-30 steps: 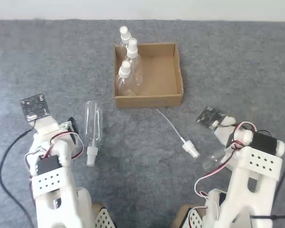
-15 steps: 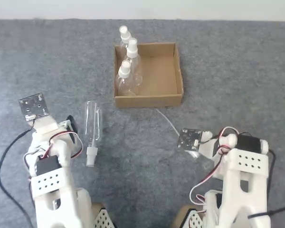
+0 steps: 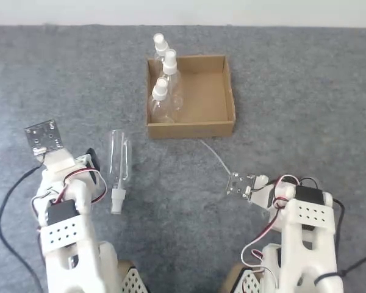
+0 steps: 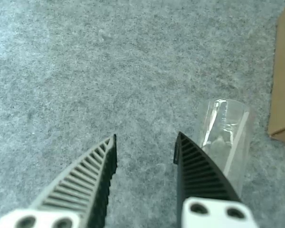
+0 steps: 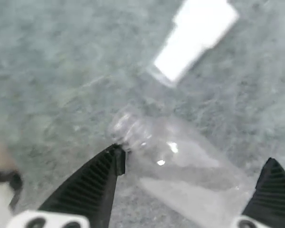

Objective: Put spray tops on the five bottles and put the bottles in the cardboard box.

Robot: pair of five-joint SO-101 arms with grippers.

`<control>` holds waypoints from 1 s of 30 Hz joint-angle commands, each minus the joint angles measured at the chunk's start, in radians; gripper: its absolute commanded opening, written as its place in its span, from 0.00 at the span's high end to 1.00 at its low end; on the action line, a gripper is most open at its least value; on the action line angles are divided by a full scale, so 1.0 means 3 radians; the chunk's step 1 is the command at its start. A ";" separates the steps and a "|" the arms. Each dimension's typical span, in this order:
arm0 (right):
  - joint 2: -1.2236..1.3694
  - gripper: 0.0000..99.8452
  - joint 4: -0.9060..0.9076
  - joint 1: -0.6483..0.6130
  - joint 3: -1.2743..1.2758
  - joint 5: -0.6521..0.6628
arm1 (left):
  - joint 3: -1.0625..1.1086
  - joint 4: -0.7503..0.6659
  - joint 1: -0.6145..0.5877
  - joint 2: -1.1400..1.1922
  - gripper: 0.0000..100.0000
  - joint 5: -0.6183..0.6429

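Where the right fingers stand: apart — the right gripper [image 5: 190, 164] straddles the open bottle [image 5: 171, 147] lying on the carpet [image 5: 61, 47].
Bottle's axis: slanted, nearly finger to finger, neck by one tip.
Spray top [image 5: 194, 35]: loose, just beyond that neck; right arm nearer.
Left gripper [image 4: 146, 140]: fingers apart, empty; capped bottle [image 4: 225, 137] just beside one finger.
Cardboard box [image 3: 229, 91]: three capped bottles [image 3: 161, 97] inside.
Writing: none readable.

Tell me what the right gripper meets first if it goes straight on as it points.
The right gripper would most likely meet the clear bottle lying between its open jaws; the white spray top lies beyond.
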 commanded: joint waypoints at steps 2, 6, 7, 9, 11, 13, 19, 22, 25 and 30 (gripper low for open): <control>-0.0069 0.62 -0.0468 -0.0028 0.0092 -0.0435 | -0.0028 -0.0087 0.0020 -0.0051 0.81 -0.0031; -0.0069 0.62 -0.0575 -0.0038 0.0097 -0.0731 | -0.0028 -0.0087 0.0020 -0.0051 0.81 -0.0031; -0.0069 0.62 -0.0596 -0.0038 0.0092 -0.0803 | -0.0028 -0.0087 0.0020 -0.0051 0.81 -0.0031; -0.0069 0.62 -0.0621 -0.0038 0.0087 -0.0946 | -0.0028 -0.0087 0.0020 -0.0051 0.81 -0.0031; -0.0074 0.62 -0.0688 -0.0038 0.0087 -0.1115 | -0.0028 -0.0087 0.0020 -0.0051 0.81 -0.0031; -0.0069 0.62 -0.0780 -0.0038 0.0087 -0.1299 | -0.0028 -0.0087 0.0020 -0.0051 0.81 -0.0031; -0.0069 0.62 -0.0990 -0.0043 0.0082 -0.1882 | -0.0028 -0.0087 0.0020 -0.0051 0.81 -0.0031; -0.0069 0.62 -0.1051 -0.0043 0.0082 -0.2138 | -0.0028 -0.0087 0.0015 -0.0051 0.81 -0.0031; -0.0069 0.62 -0.1092 -0.0084 0.0077 -0.2373 | -0.0028 -0.0087 0.0015 -0.0051 0.81 -0.0031; -0.0069 0.62 -0.1071 -0.0366 0.0077 -0.2828 | -0.0028 -0.0087 0.0015 -0.0051 0.81 -0.0031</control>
